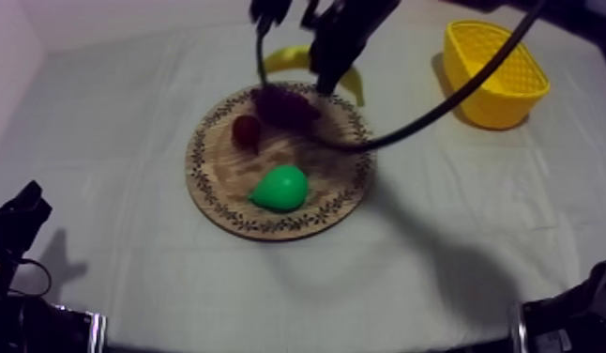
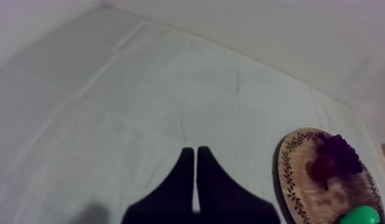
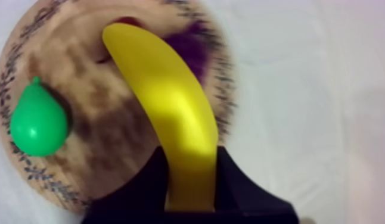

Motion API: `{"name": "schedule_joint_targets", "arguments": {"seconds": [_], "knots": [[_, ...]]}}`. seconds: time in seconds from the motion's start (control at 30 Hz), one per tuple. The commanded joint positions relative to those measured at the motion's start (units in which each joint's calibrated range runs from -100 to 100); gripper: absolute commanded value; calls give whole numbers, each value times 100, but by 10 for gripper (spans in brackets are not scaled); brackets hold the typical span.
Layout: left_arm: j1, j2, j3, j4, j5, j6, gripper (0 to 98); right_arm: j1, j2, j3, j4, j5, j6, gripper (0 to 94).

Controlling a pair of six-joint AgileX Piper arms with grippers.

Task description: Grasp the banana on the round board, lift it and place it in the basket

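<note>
The yellow banana (image 3: pixel 165 89) hangs lifted above the round wooden board (image 3: pixel 105 137), and my right gripper (image 3: pixel 192 156) is shut around its middle. From above, the right gripper (image 1: pixel 331 68) hovers over the board's far rim (image 1: pixel 213 202), with the banana (image 1: pixel 286 58) sticking out on both sides of it. The yellow basket (image 1: pixel 494 70) stands at the far right, apart from the gripper. My left gripper (image 2: pixel 195 150) is shut on nothing, fingers together in a wedge over bare cloth, left of the board (image 2: pixel 299 184).
On the board lie a green pear (image 1: pixel 279 188), a small red fruit (image 1: pixel 246 130) and a dark bunch of grapes (image 1: pixel 283 105). My left arm (image 1: pixel 16 225) rests low at the table's near left. Open cloth lies between board and basket.
</note>
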Motion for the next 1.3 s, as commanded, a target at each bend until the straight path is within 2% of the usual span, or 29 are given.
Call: {"name": "schedule_joint_targets", "arguments": {"seconds": [0.0, 0.37, 0.73, 0.93, 1.27], "knots": [[-1, -5, -1, -3, -1, 2, 1, 239, -405, 57, 104, -189, -211, 60], [-1, -5, -1, -3, -1, 1, 1, 1392, -1553, 503, 393, -805, -730, 63], [-1, -5, -1, -3, -1, 2, 1, 2469, -1618, 791, 823, -1424, -1385, 64], [-1, -5, -1, -3, -1, 2, 1, 2799, -1296, 734, 953, -1530, -1594, 65], [-1, -5, -1, -3, -1, 2, 1, 2917, -790, 961, 799, -1552, -1444, 69]]}}
